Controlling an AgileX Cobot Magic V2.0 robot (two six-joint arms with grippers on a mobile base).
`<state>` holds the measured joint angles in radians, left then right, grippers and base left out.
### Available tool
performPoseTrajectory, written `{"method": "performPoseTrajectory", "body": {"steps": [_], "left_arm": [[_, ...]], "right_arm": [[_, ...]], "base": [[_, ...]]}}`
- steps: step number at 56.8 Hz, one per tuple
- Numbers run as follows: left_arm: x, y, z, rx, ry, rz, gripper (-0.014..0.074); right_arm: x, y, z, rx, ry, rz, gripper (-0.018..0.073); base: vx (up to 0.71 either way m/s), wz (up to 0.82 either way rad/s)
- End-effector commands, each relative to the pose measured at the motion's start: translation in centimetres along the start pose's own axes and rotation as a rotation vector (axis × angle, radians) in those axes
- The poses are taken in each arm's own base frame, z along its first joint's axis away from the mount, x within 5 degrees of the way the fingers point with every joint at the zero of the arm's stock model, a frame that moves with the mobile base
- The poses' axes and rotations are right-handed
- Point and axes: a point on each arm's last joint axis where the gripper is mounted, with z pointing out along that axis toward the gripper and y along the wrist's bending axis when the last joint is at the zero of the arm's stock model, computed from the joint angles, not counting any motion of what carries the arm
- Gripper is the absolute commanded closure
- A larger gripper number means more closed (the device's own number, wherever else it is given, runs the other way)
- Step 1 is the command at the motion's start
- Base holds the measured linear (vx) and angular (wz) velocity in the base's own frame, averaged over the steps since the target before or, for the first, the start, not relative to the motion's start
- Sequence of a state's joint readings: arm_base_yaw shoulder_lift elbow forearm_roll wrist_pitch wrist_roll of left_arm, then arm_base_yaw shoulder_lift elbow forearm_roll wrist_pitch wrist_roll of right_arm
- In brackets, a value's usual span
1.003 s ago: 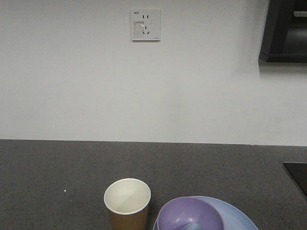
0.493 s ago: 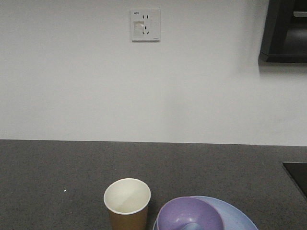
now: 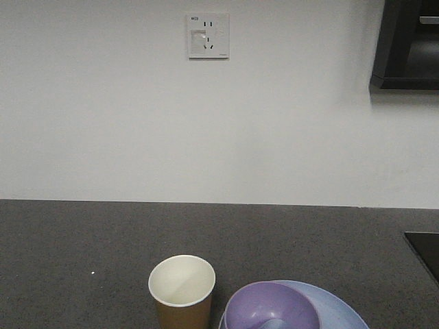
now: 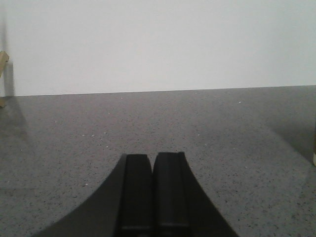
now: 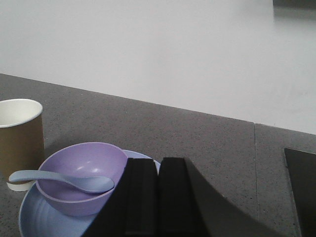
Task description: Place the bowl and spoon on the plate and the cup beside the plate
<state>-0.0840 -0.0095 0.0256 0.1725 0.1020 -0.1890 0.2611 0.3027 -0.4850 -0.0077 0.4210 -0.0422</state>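
The lavender bowl sits on the light-blue plate. The pale spoon lies across the bowl, scoop inside, handle sticking out over the left rim. The brown paper cup stands upright just left of the plate, touching or nearly touching it. My right gripper is shut and empty, held back in front of the dishes, pointing nearly level towards the wall. My left gripper is shut with nothing in it, over bare counter away from the dishes.
The dark speckled counter runs back to a white wall with a socket plate. A black panel lies at the counter's right edge. A dark cabinet hangs top right.
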Motion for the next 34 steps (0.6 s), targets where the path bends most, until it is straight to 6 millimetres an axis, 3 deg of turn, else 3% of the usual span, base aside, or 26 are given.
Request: {"method": "performPoseTrajectory", "body": {"steps": [1, 15, 34], "left_arm": [[-1.6, -0.2, -0.2, 0.017, -0.115, -0.007, 0.0600], [-1.6, -0.2, -0.2, 0.017, -0.115, -0.007, 0.0600], [-1.6, -0.2, -0.2, 0.017, -0.115, -0.007, 0.0600]], "right_arm": [[-1.6, -0.1, -0.2, 0.009, -0.107, -0.018, 0.0568], [-0.7, -0.1, 0.0, 0.014, -0.098, -0.023, 0.0568], [8.4, -0.8, 0.2, 0.211, -0.208, 0.154, 0.0568]], "base": [[0.00, 0.00], [0.00, 0.00], [0.00, 0.00]]}}
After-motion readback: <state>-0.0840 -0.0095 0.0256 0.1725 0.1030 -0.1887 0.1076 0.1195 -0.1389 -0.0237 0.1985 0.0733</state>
